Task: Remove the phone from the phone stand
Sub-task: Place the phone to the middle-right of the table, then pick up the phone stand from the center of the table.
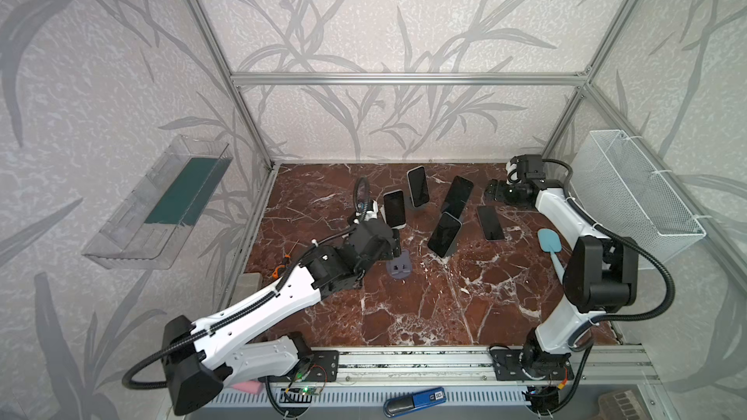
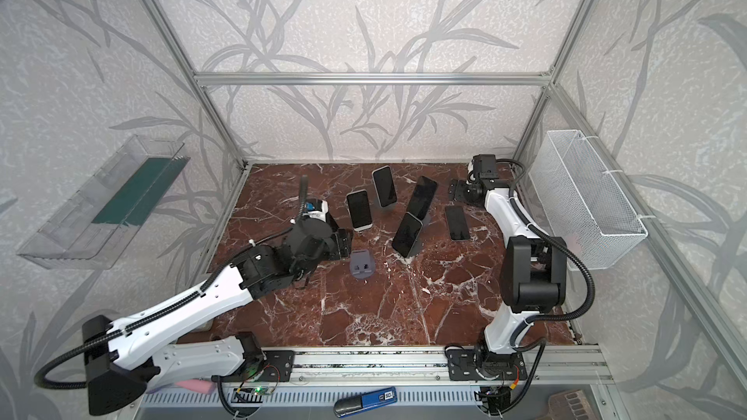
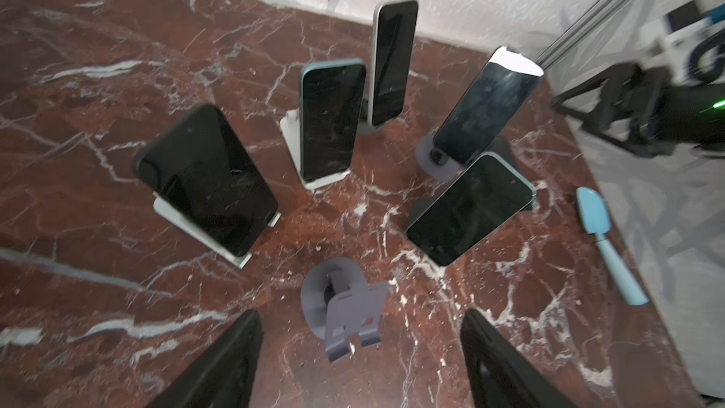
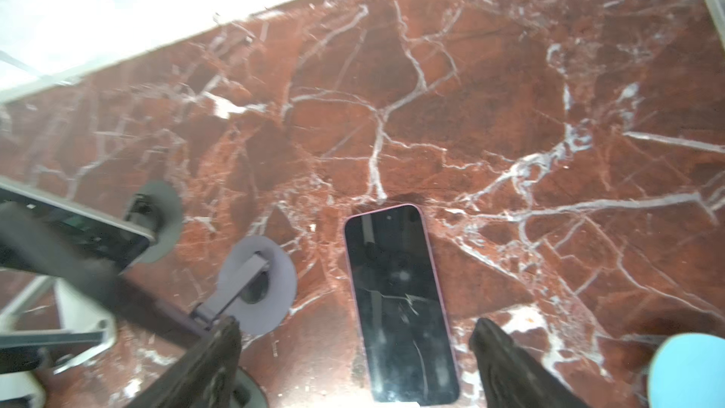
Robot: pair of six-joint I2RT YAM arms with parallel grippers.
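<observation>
Red marble is seen under a pink-edged phone point(image 4: 400, 304), laid flat on the desk point(image 4: 510, 92) (screen up) and clear of every stand, so its removal is judged done. The right fingers point(image 4: 219, 351) are held spread to either side of it, untouching. The left fingers point(image 3: 235, 351) are spread and empty by the vacant grey stand point(image 3: 345, 308), likely to steady it.

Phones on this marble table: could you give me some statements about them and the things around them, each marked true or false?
1. One phone lies flat on the table. True.
2. The grey stand nearest the front holds a phone. False: it is empty.
3. A blue spatula lies on the table. True.
4. The right arm's jaws are shut on the flat phone. False: they stand open, and the phone lies free on the table.
</observation>
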